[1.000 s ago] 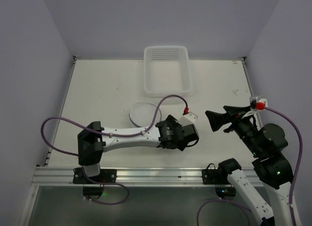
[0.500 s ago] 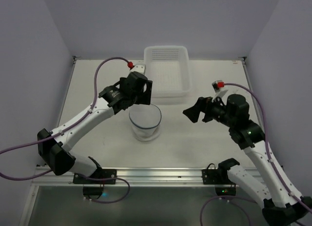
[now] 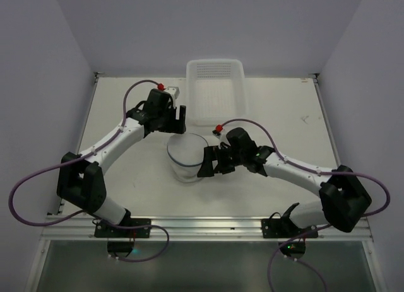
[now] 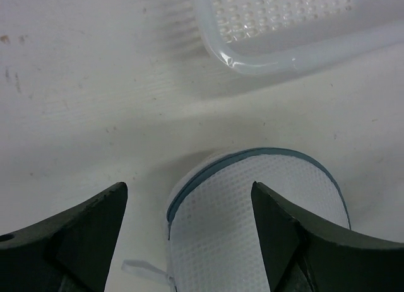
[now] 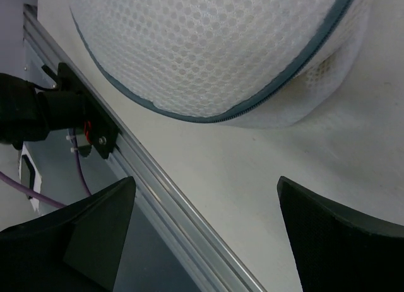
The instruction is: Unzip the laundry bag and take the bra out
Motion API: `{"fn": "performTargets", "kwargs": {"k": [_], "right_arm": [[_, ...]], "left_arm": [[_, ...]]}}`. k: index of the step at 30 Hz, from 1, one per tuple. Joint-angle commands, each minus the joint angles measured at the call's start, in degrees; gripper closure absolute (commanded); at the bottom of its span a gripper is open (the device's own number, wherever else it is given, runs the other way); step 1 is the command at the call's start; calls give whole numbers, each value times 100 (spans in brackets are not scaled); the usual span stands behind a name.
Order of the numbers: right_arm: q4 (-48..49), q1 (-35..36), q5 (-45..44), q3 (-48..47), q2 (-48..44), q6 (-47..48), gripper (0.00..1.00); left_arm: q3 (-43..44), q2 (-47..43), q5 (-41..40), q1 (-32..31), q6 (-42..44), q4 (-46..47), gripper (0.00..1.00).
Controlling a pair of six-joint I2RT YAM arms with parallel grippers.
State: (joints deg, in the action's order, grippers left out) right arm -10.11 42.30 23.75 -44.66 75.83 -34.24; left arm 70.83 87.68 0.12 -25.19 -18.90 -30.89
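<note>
The laundry bag (image 3: 187, 156) is a small round white mesh pouch with a dark blue zip rim, standing mid-table. My left gripper (image 3: 181, 117) is open just behind it. In the left wrist view the bag (image 4: 252, 222) lies between and below the open fingers (image 4: 76, 241), and a white loop (image 4: 144, 269) hangs at its side. My right gripper (image 3: 207, 163) is open at the bag's right side. The right wrist view shows the bag (image 5: 208, 46) and its zip rim (image 5: 278, 93) ahead of the open gripper (image 5: 207, 178). The bra is hidden.
A rectangular white plastic basket (image 3: 214, 118) stands at the back behind the bag; its corner shows in the left wrist view (image 4: 252, 62). The aluminium rail at the table's front edge (image 5: 158, 191) runs below the right gripper. White walls enclose the table.
The left arm swung from the table's front to behind the bag. The right gripper moved left from the right side down to the bag's right side. Both stayed open.
</note>
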Motion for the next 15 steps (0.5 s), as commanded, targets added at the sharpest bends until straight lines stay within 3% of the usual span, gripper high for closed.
{"fn": "performTargets", "kwargs": {"k": [1,8,15], "right_arm": [[755,146,367,-236,422,-276,5],[976,94,280,-332,1012,-338,7],[923,-616,104,-447,1118,-241,12]], "left_arm": [[-270,-75,831,23,-34,461,18],[-1149,-567,1315,23,-580,725,23],[-1949,-1594,1623,5,-1309,787,25]]}}
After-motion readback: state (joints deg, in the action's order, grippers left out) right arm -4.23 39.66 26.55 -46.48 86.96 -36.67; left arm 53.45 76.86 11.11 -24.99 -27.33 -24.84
